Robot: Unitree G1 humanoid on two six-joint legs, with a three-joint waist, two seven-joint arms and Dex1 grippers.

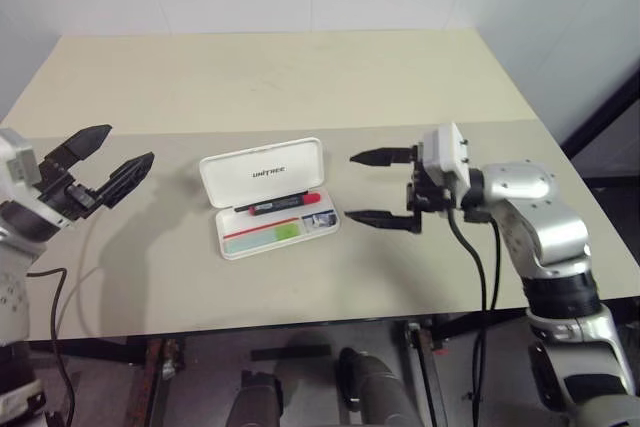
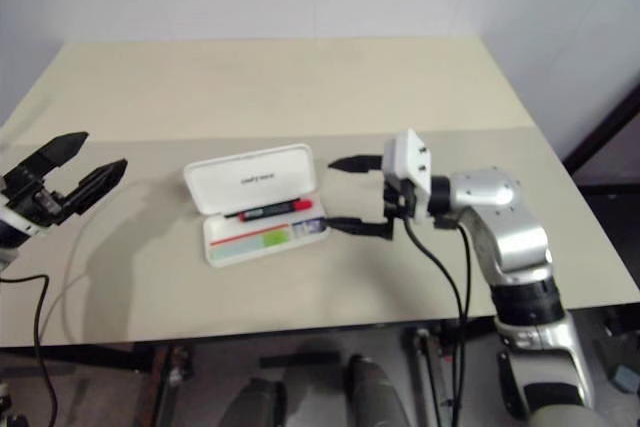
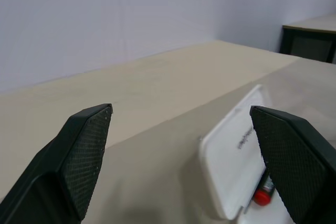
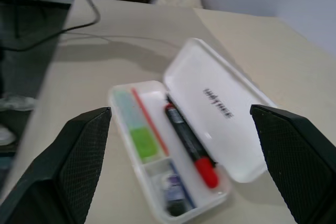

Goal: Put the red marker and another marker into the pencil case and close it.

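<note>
Already the pencil case (image 1: 268, 198) is lying open near the middle of the bench (image 1: 300, 77), its lid tilting back toward the far edge, and its contents are sitting inside the tray: the red marker (image 1: 282, 204) is resting along the hinge side, while the small light-green block (image 4: 143, 142) is lying in the compartment nearer the front edge. At the tray's right end a small dark object is sitting too – I cannot tell what it is.

The left gripper (image 1: 105, 163) is hovering off the case's left end with its fingers spread wide and nothing between them. The right gripper (image 1: 383, 187) is hovering just beside the case's right end, fingers likewise wide apart and empty.

What seems to be remaining is the closing. To do it well, one gripper should probably be steadying the tray against the bench while the other is reaching behind the lid's far edge and sweeping it forward and down – evenly, so the light case is not sliding away. The red marker's tip should be lying fully within the rim before pressing.
</note>
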